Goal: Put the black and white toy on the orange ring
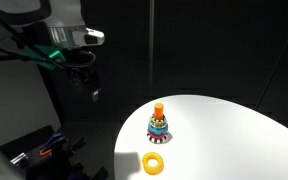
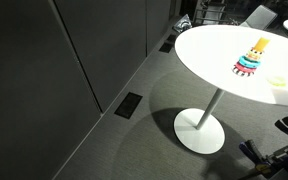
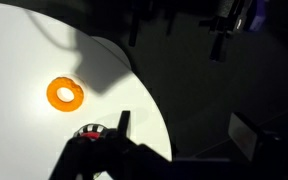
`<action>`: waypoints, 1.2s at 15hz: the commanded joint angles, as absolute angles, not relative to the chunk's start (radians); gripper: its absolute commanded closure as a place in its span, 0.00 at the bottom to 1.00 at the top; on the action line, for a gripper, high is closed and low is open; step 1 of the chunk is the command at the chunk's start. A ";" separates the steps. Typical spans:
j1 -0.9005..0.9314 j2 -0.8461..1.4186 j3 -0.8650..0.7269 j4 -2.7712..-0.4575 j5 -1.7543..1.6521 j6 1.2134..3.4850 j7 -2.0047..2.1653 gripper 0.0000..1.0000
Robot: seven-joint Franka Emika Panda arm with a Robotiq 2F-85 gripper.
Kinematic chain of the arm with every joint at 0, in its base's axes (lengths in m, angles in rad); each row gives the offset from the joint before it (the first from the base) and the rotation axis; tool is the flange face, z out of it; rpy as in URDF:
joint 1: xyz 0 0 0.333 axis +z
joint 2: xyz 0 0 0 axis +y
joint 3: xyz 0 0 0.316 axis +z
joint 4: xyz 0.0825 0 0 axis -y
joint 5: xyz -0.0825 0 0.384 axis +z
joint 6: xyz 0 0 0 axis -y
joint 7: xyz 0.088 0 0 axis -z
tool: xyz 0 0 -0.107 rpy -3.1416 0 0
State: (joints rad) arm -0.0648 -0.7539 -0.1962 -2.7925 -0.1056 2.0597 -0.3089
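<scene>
Hanging wide and empty, the gripper (image 1: 88,86) shows whole in an exterior view; wrist view gives only its fingers (image 3: 122,122) at five o'clock of the orange ring (image 3: 65,93).

One orange ring (image 1: 155,163), one ringed stack (image 1: 159,125), on a white table (image 1: 234,130).

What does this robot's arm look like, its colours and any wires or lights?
In an exterior view, the arm has rounded pale grey-white shells. A green part shows at its wrist, above a black, blocky gripper. What look like dark cables trail off beside it. In the wrist view the gripper shows only as a dark silhouette.
</scene>
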 commanded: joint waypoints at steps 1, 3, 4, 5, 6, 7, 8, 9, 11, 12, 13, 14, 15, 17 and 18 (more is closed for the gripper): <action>-0.068 -0.754 -0.193 -2.791 -0.102 2.057 -0.311 0.00; -0.068 -0.754 -0.193 -2.791 -0.102 2.057 -0.311 0.00; -0.068 -0.754 -0.193 -2.791 -0.102 2.057 -0.311 0.00; -0.068 -0.754 -0.193 -2.791 -0.102 2.058 -0.311 0.00; -0.068 -0.754 -0.193 -2.791 -0.102 2.058 -0.311 0.00; -0.068 -0.754 -0.193 -2.791 -0.102 2.058 -0.311 0.00; -0.068 -0.754 -0.193 -2.791 -0.102 2.058 -0.311 0.00; -0.068 -0.754 -0.193 -2.791 -0.102 2.058 -0.311 0.00; -0.068 -0.754 -0.193 -2.791 -0.102 2.058 -0.311 0.00; -0.068 -0.754 -0.193 -2.791 -0.102 2.058 -0.311 0.00; -0.067 -0.754 -0.193 -2.780 -0.099 2.062 -0.309 0.00; -0.066 -0.749 -0.198 -2.767 -0.093 2.062 -0.309 0.00; -0.067 -0.746 -0.197 -2.757 -0.089 2.071 -0.302 0.00; -0.066 -0.735 -0.208 -2.733 -0.076 2.089 -0.300 0.00; -0.065 -0.731 -0.211 -2.726 -0.066 2.103 -0.297 0.00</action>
